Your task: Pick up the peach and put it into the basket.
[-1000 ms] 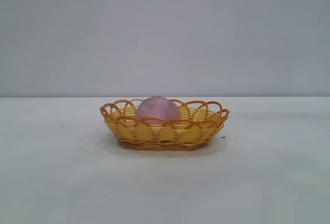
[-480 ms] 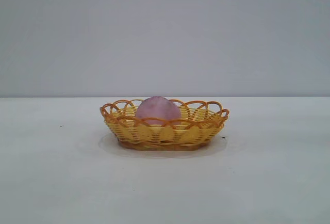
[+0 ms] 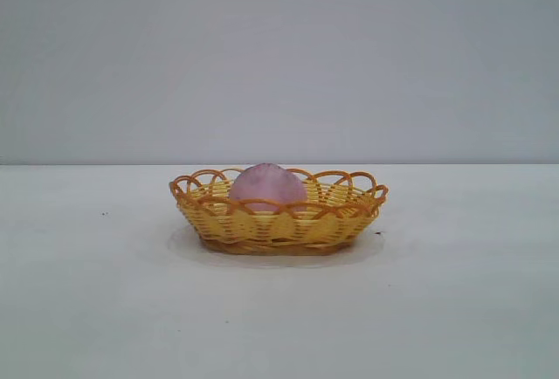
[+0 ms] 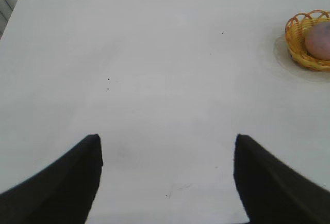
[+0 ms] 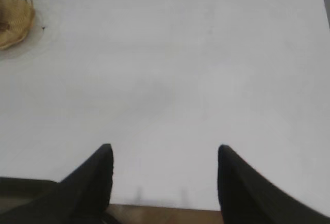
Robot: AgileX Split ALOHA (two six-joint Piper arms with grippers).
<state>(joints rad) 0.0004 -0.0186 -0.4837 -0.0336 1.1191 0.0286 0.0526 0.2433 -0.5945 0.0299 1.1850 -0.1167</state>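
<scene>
Nearest, the right gripper (image 5: pixel 165 182) is seen with jaws apart and nothing held, well away from the basket (image 3: pixel 279 220) on the table (image 3: pixel 454 309). The left gripper (image 4: pixel 167 177) is likewise spread and empty, parked well apart. Farther off, the peach (image 3: pixel 267 187) is seated inside the basket. The placing step is judged done; only parking the arms is called for.

The basket (image 3: pixel 279 213) wall hides my peach's (image 3: pixel 268 185) lower half. At my right wrist's ten o'clock, the frame edge crops the basket.
</scene>
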